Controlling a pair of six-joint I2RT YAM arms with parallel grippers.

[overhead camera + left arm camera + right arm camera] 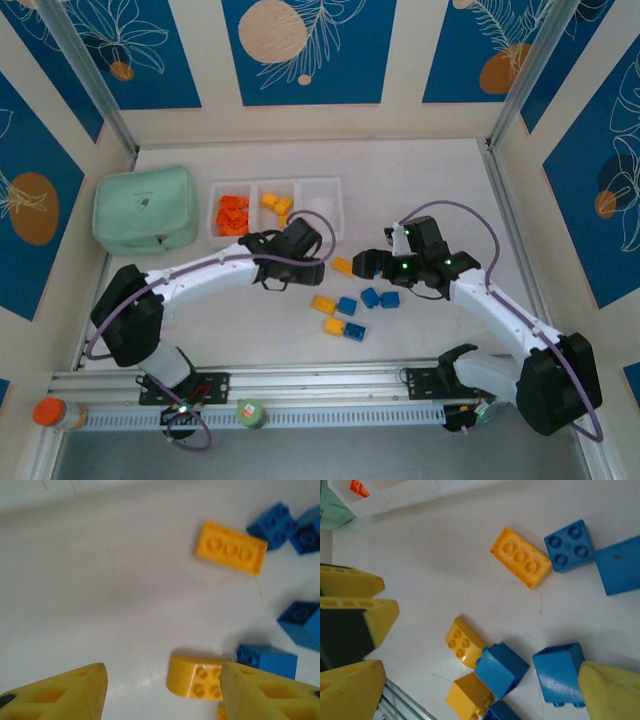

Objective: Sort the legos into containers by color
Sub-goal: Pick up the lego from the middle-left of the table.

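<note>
Left gripper [163, 674] stood open, nothing between its fingers. Right gripper [481, 672] stood wide open and empty. Loose yellow and blue bricks [347, 305] lay on the table [200, 320] between them. The tray [322, 205] held orange bricks [232, 213] in its left compartment and yellow bricks [277, 205] in the middle one.

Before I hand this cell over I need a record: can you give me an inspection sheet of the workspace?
Surface: white table, no spills seen.
Job's things: orange legos in the tray's left compartment, yellow legos in the middle, right one empty; loose yellow and blue legos between the arms.
Clutter: mint-green pouch beside tray; orange-lidded jar and green roll on near rail.
Tools: left tool open over a yellow brick; right tool open over loose bricks.
Cables: purple cable looped along each arm.
Surroundings: blue patterned panels, metal frame posts.
</note>
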